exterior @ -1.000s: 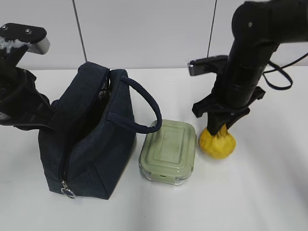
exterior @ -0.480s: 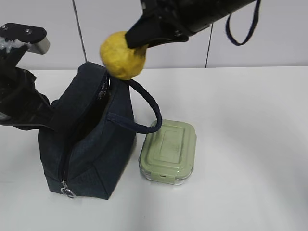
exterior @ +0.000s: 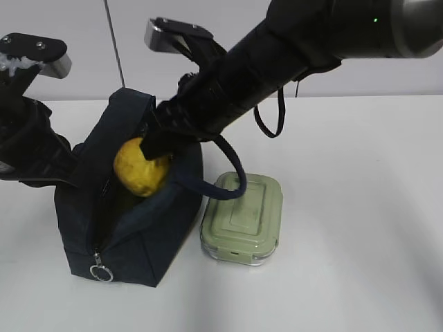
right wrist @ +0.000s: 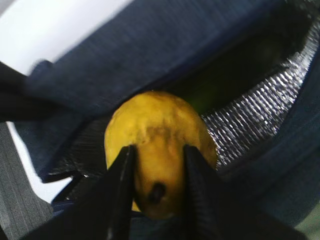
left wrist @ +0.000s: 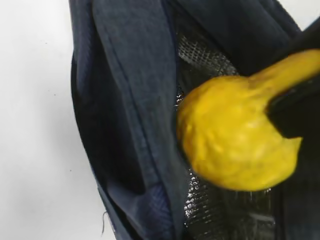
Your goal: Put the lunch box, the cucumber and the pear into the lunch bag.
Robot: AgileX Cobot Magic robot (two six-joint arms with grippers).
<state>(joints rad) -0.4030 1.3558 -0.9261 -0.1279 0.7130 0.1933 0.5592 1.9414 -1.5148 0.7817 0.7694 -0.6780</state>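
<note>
The navy lunch bag (exterior: 142,238) stands open at the left. My right gripper (exterior: 154,146) reaches across and is shut on the yellow pear (exterior: 140,169), holding it in the bag's mouth. In the right wrist view both fingers clamp the pear (right wrist: 157,125) by its stem end, over the silver lining (right wrist: 250,120). A dark green patch (right wrist: 200,102) shows deep inside; I cannot tell whether it is the cucumber. The sage-lidded lunch box (exterior: 243,218) sits on the table right of the bag. My left arm (exterior: 28,145) is against the bag's left side, its jaws hidden. The left wrist view shows the pear (left wrist: 235,135) and the bag's rim (left wrist: 130,100).
The bag's loop handle (exterior: 232,173) hangs over the lunch box's far left corner, under my right arm. A metal ring pull (exterior: 102,274) hangs at the bag's front bottom. A white table (exterior: 360,228) stretches to the right.
My right gripper lifted the pear off the table at the right, carried it left over the bag, and has now lowered it into the bag's mouth. The left arm has not moved.
</note>
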